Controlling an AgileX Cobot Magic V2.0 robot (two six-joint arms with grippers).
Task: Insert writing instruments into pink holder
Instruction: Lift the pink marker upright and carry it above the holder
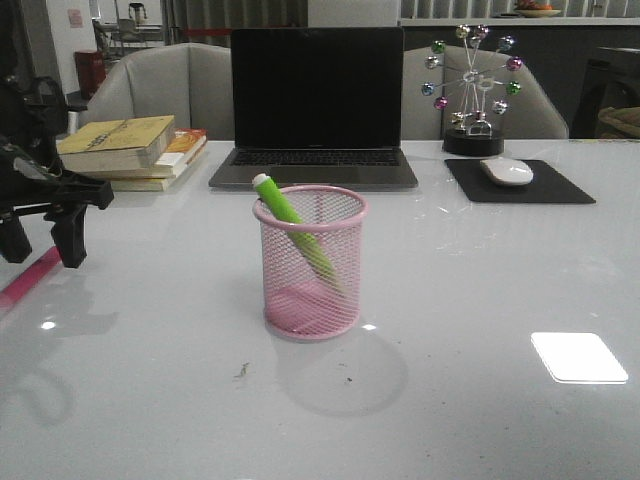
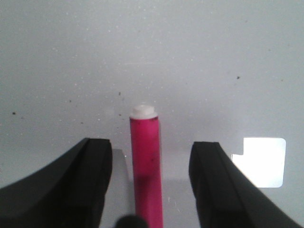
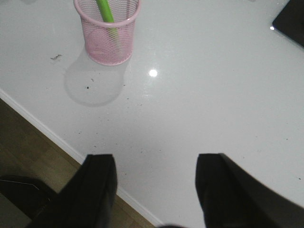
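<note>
- Magenta marker [image 2: 146,173] lies flat on the white bench [image 1: 480,300] at the far left, its white end [image 2: 143,111] pointing away from my wrist; in the front view only a pink strip of it [image 1: 28,279] shows at the bench's left edge.
- My left hand [image 2: 151,180] hangs over that marker with its fingers [image 2: 80,183] spread wide, one on each side, neither touching it.
- Behind, a stack of books [image 1: 135,150] sits left of a shut-off laptop [image 1: 315,105].
- Pink holder [image 1: 314,262] stands upright mid-bench, well apart from the magenta marker.
- Lime green marker [image 1: 295,224] leans inside the holder, white end up and past the rim at the left.
- A mouse [image 1: 507,171] rests on a dark pad at back right.
- My right hand [image 3: 154,190] hovers open over the bench's near edge, holding nothing, well clear of the holder [image 3: 108,29].
</note>
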